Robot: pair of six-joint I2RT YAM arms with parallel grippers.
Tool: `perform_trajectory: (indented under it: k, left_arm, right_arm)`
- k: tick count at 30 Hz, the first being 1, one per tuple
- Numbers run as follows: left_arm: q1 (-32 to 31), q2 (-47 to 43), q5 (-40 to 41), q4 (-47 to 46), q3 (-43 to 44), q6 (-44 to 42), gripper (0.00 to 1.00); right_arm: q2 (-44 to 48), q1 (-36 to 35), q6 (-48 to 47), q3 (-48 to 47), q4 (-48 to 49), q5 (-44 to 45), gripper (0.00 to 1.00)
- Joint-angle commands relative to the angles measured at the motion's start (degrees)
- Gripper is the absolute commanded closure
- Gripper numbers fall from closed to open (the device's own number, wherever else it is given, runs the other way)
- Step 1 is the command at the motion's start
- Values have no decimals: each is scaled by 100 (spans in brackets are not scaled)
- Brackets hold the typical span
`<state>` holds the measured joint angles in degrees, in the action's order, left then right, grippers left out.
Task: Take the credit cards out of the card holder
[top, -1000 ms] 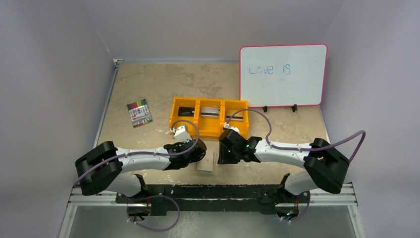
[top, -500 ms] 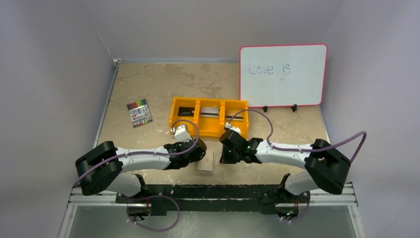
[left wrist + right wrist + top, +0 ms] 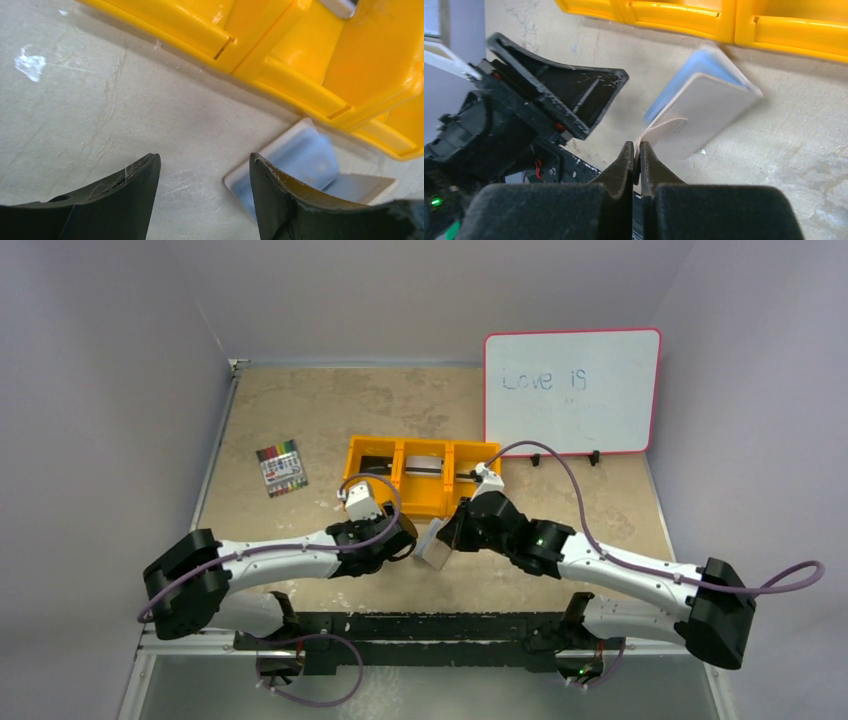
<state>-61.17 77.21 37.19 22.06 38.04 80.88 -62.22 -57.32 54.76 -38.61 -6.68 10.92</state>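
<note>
The card holder (image 3: 434,546) hangs tilted just off the table in front of the orange tray, tan-beige outside (image 3: 704,112) toward the right wrist camera and light blue inside (image 3: 300,160) toward the left one. My right gripper (image 3: 636,148) is shut on its pale lower edge. My left gripper (image 3: 204,159) stands open just left of the holder, with only bare table between its fingers; its right finger (image 3: 270,190) covers part of the blue panel. No credit cards show in the holder. Flat cards (image 3: 425,465) lie in the tray's compartments.
The orange three-compartment tray (image 3: 421,504) stands right behind both grippers. A pack of coloured markers (image 3: 282,468) lies at the left. A pink-framed whiteboard (image 3: 570,390) stands at the back right. Walls close in on both sides.
My left gripper has opened and let go of the card holder. The right arm has swung round and tipped the holder up toward the tray, its jaws having shut on it.
</note>
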Motion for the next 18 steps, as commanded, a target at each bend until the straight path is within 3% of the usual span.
perform_trajectory:
  k: [1,4,12,18]
  left_arm:
    - [-9,-716,652,405,-43,454,35]
    - [-9,-1095,727,321,-389,652,35]
    - [-7,-1439,763,64,-569,457,38]
    - [-8,-1191,385,-592,-478,-185,40]
  right_arm:
    - [-51,-25,-313,-235,491,-202,100]
    - [-190,-25,-74,-185,318,-313,100]
    - [87,-18,-644,-87,317,-680,100]
    - [460,268,412,463,-889,-250,100]
